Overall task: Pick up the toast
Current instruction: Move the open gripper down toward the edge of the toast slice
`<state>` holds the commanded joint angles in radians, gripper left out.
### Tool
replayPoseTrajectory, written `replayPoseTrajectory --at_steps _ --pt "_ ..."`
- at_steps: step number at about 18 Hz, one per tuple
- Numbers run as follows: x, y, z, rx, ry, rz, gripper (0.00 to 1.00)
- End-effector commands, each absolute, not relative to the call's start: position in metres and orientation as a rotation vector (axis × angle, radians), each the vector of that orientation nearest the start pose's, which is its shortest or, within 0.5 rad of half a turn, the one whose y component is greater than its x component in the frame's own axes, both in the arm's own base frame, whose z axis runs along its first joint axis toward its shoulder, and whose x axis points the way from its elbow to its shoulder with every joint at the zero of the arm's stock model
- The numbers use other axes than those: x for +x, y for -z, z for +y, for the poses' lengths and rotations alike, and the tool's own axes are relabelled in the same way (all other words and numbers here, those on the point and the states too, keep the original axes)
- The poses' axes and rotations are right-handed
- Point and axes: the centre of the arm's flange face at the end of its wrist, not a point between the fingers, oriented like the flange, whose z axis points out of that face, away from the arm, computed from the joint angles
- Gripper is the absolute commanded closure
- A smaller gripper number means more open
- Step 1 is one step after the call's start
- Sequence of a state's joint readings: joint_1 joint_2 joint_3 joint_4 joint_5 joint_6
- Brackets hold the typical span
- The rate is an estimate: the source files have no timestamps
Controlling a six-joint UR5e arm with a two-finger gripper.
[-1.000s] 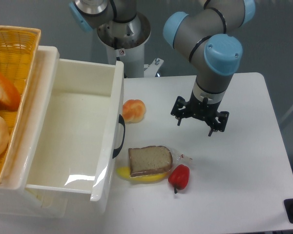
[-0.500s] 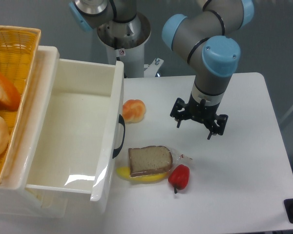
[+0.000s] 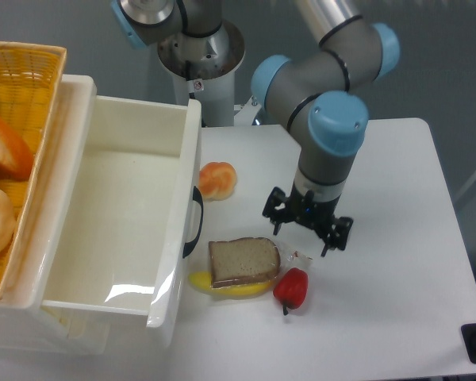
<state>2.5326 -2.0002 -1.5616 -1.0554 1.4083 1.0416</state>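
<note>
One fixed high front view, angled down over the table point(image 3: 397, 317).

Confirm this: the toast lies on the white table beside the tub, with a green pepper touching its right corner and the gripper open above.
Not quite. The pepper is red, not green, as the camera view shows. The rest holds: the toast lies on the table beside the tub, with the open gripper above.

toast point(image 3: 243, 260) on banana point(image 3: 230, 287), gripper point(image 3: 305, 232) just beside, fingers point(image 3: 327, 246) spread
</note>
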Motion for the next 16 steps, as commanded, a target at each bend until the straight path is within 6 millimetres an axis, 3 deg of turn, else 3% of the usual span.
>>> replayPoseTrajectory --at_steps 4,9,12,16 --pt "-0.437 -0.292 0.492 -2.924 0.047 0.293 0.0" --pt "-0.421 -0.26 0.479 -2.942 0.131 0.406 0.0" --pt "-0.415 -0.245 0.464 -2.961 0.181 0.373 0.0" --pt "-0.431 -0.241 0.445 -2.98 0.194 0.298 0.0"
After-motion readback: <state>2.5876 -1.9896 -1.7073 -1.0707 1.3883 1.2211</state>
